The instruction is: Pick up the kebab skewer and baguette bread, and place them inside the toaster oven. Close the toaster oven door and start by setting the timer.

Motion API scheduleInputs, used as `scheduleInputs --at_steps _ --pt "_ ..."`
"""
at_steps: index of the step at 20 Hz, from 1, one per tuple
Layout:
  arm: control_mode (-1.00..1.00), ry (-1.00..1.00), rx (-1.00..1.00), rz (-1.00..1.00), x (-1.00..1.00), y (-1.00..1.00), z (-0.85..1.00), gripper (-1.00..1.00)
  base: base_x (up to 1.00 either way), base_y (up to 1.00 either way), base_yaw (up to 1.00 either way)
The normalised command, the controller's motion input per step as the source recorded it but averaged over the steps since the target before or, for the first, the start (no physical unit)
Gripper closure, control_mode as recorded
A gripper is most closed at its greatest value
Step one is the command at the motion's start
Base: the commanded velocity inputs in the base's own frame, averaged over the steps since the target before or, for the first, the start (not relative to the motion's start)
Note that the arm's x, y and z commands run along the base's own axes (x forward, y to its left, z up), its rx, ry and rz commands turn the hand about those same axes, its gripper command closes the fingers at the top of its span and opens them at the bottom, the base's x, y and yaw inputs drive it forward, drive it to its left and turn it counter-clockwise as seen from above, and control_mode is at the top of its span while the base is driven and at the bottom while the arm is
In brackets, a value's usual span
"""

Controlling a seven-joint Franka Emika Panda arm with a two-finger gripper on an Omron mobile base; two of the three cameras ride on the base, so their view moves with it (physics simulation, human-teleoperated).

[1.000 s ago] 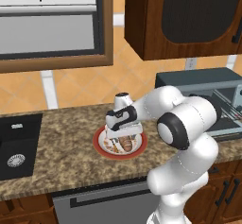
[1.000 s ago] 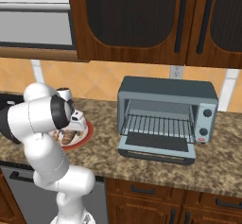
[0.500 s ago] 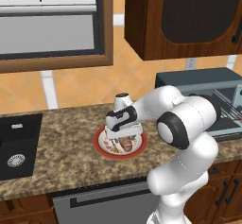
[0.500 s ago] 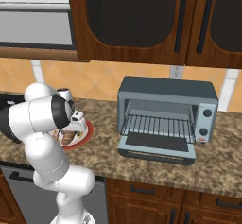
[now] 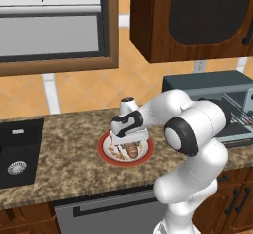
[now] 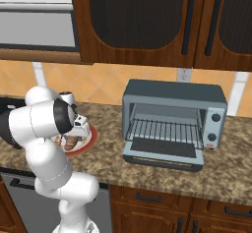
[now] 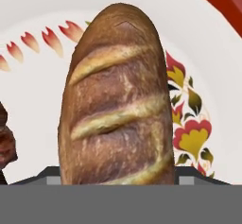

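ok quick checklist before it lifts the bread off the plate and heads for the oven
1. Gripper down at the plate: ok, the hand is low over it.
2. Baguette bread centred ahead of the fingers: ok, it lies along the middle of the hand view.
3. Jaws clamped on the loaf: cannot tell, the finger tips hardly show beside it.
4. Kebab skewer out of the grip: ok, it lies at the far left edge, apart from the loaf.
5. Toaster oven door down: ok, it lies open.
6. Wire rack free for the loaf: ok, nothing lies on it.
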Motion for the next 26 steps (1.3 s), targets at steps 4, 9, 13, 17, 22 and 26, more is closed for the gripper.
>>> scheduleInputs --at_steps 4,9,13,17,22,26 --pt "-1.00 0.00 0.00 0.00 0.00 0.00 0.00 1.00 0.00 0.00 0.00" --pt "-1.00 0.00 0.00 0.00 -0.01 0.01 0.00 1.00 0.00 0.00 0.00" --pt "-1.00 -0.01 0.01 -0.03 -0.10 -0.04 0.43 1.00 0.00 0.00 0.00" --pt "-1.00 0.00 0.05 -0.06 -0.21 -0.29 0.64 1.00 0.00 0.00 0.00" --pt "-1.00 -0.03 0.09 -0.08 -0.34 -0.69 0.45 1.00 0.00 0.00 0.00" --pt "-1.00 0.00 0.13 -0.20 -0.18 -0.69 0.53 1.00 0.00 0.00 0.00"
